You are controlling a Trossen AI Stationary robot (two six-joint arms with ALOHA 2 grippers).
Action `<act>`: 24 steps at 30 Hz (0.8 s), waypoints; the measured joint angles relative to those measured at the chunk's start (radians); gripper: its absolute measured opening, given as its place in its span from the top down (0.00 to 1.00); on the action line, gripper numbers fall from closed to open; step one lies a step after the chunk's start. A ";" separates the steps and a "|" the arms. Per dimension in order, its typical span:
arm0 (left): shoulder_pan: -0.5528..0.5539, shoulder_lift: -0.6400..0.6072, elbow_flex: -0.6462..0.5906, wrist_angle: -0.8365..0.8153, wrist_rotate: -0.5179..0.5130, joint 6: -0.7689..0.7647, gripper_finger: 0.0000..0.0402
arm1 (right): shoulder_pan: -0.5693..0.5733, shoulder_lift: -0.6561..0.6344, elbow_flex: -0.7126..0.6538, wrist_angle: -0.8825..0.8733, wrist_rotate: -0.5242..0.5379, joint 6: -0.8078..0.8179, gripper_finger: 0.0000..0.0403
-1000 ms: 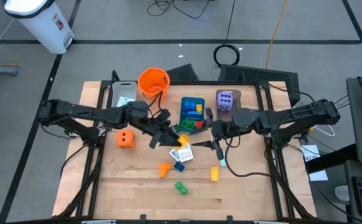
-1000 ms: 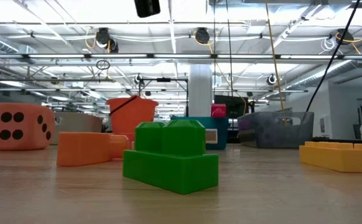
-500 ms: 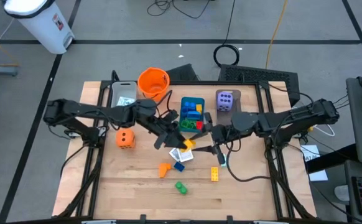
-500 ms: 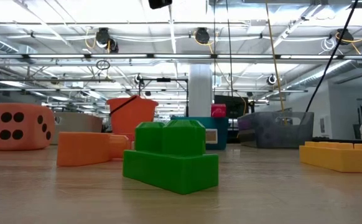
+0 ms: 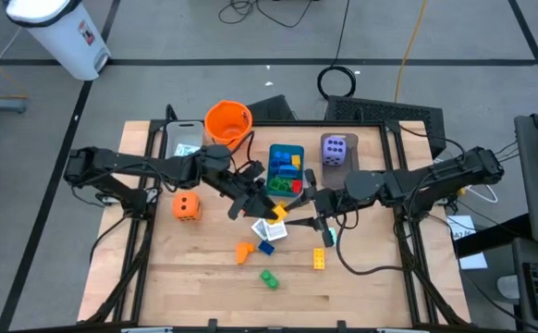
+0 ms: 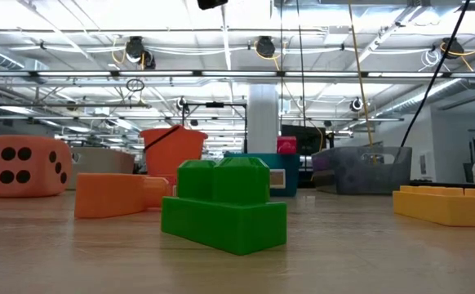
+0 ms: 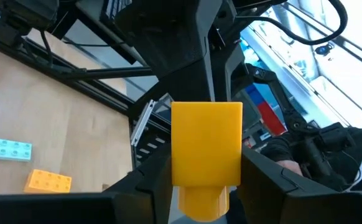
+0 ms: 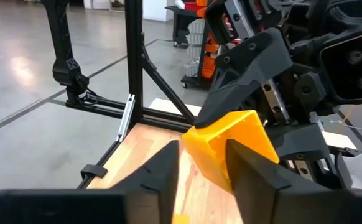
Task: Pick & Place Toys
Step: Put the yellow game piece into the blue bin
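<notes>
Left gripper [image 7: 206, 186]: you kept it clamped on the yellow brick [image 7: 206, 144], mid-table, at six o'clock of the teal tray [image 5: 286, 157].
Right gripper [image 8: 199, 171]: you brought its fingers in around the same brick; grip not certain.
Change: right arm slid slightly toward six o'clock.
Meaning: looked like a handover.

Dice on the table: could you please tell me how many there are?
2. The orange die sits on the wood near the table's left side; the purple die sits toward the back right, beside the blue tray. None seems hidden.
</notes>
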 joint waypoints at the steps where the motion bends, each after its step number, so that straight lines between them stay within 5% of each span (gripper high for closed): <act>1: 0.000 0.000 0.000 0.003 0.000 -0.001 0.63 | 0.000 0.000 0.000 0.002 0.002 0.000 0.72; 10: 0.001 -0.001 0.002 0.066 0.005 -0.048 0.57 | 0.001 -0.001 -0.001 0.024 -0.008 -0.017 0.98; 24: 0.019 -0.002 0.000 0.217 0.010 -0.098 0.47 | 0.000 -0.003 -0.001 0.160 0.002 -0.015 1.00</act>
